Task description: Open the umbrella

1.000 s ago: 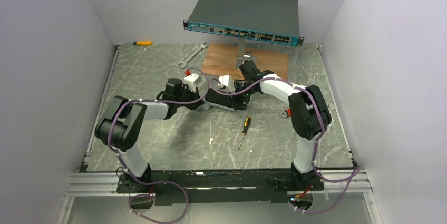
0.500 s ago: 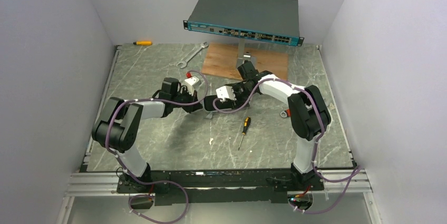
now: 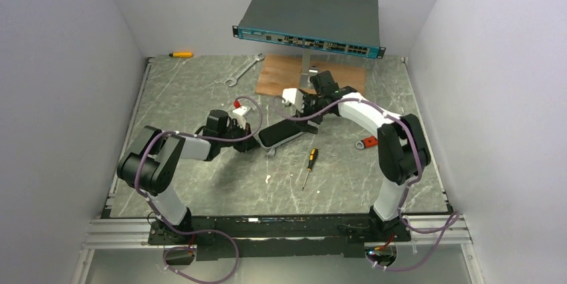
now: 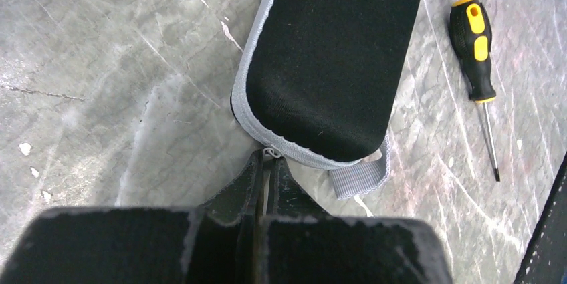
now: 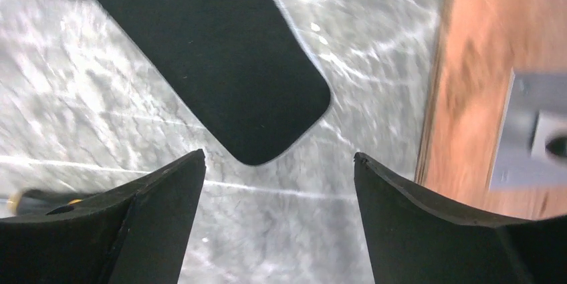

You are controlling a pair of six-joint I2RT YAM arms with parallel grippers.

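Note:
The packed umbrella (image 3: 281,134) is a black oblong with a pale rim, lying slantwise on the table. In the left wrist view (image 4: 334,50) its near end has a grey strap loop (image 4: 361,176). My left gripper (image 3: 257,142) sits at that end, its jaws (image 4: 269,157) shut on a small pale zipper pull at the rim. My right gripper (image 3: 305,106) hovers over the umbrella's far end (image 5: 214,63). It is open wide (image 5: 279,156) and holds nothing.
A black-and-yellow screwdriver (image 3: 309,164) lies just right of the umbrella and also shows in the left wrist view (image 4: 475,37). A wooden board (image 3: 277,73) with a metal stand (image 5: 535,130) carries the dark-grey switch box (image 3: 311,20). A wrench (image 3: 242,70) lies at the back and a red tool (image 3: 368,142) to the right.
My right gripper has let go of the umbrella and drawn back toward the wooden board, now open. The umbrella has swung to a slant. My left gripper stays at its near end.

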